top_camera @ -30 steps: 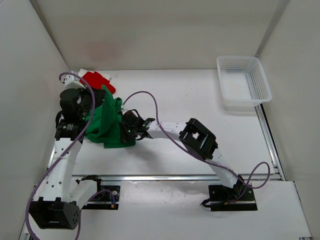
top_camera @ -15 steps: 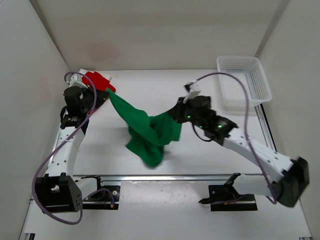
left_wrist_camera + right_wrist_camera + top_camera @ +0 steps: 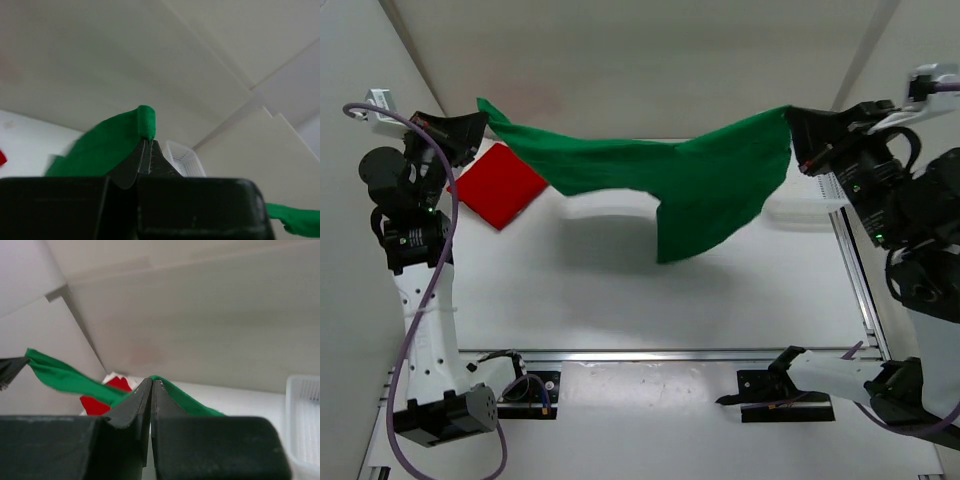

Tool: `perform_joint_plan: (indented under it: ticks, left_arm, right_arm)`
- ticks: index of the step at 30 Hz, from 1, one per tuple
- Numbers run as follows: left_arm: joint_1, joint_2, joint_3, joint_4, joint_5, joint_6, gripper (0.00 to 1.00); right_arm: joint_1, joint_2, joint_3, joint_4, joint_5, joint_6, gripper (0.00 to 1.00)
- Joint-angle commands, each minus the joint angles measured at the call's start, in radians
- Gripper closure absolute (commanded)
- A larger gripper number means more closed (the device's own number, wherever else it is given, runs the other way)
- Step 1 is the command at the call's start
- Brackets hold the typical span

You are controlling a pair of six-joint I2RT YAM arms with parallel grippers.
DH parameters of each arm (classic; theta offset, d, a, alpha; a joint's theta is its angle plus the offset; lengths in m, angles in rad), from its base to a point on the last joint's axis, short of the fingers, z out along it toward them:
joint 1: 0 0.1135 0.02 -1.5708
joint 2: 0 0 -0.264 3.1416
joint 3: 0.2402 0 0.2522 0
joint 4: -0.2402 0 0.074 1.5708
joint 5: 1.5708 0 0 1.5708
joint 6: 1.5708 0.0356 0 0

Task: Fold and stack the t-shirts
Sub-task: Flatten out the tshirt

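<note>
Top external view: the green t-shirt (image 3: 710,190) is strung out in mid-air like a washing line, well above the worktop (image 3: 620,300). The left fingers (image 3: 478,116) are pinched together on one corner at the far left. The right fingers (image 3: 794,126) are clamped on the other end at the far right. The middle sags, with a flap hanging down. The red t-shirt (image 3: 498,185) lies flat on the worktop below the left end, near the left arm. On the left wrist cam a fold of green pokes up past the closed tips, with the white basket (image 3: 182,157) behind.
</note>
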Motion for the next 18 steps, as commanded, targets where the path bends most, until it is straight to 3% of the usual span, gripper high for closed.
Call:
perform_joint_plan:
  ticks: [1, 3, 5, 7, 9, 11, 13, 14, 18]
  left_arm:
    - [-0.012, -0.018, 0.014, -0.063, 0.005, 0.025, 1.00]
    - [-0.020, -0.003, 0.019, -0.074, -0.035, 0.052, 1.00]
    - [-0.024, 0.004, -0.039, -0.062, -0.050, 0.063, 1.00]
    - [-0.035, -0.004, -0.088, -0.049, -0.104, 0.083, 1.00]
    - [-0.043, 0.002, -0.151, -0.026, -0.150, 0.091, 1.00]
    - [-0.069, 0.039, -0.231, 0.015, -0.184, 0.089, 1.00]
    - [-0.101, 0.083, -0.279, 0.066, -0.202, 0.082, 1.00]
    - [-0.131, 0.115, -0.268, 0.070, -0.216, 0.079, 1.00]
    - [-0.185, 0.323, -0.106, 0.089, -0.270, 0.083, 1.00]
  right_arm:
    - [0.072, 0.077, 0.099, -0.050, 0.150, -0.122, 1.00]
    - [0.039, 0.116, 0.108, -0.043, 0.106, -0.138, 1.00]
    - [-0.173, 0.157, 0.078, -0.043, -0.062, -0.103, 1.00]
    - [-0.380, 0.167, 0.000, 0.024, -0.373, -0.048, 1.00]
    - [-0.563, 0.184, -0.127, 0.110, -0.568, 0.017, 1.00]
    - [-0.645, 0.274, -0.136, 0.147, -0.675, 0.058, 1.00]
    - [-0.659, 0.381, -0.056, 0.143, -0.758, 0.046, 1.00]
    - [-0.659, 0.463, -0.007, 0.090, -0.714, 0.022, 1.00]
    - [-0.645, 0.847, 0.479, -0.015, -0.735, -0.002, 1.00]
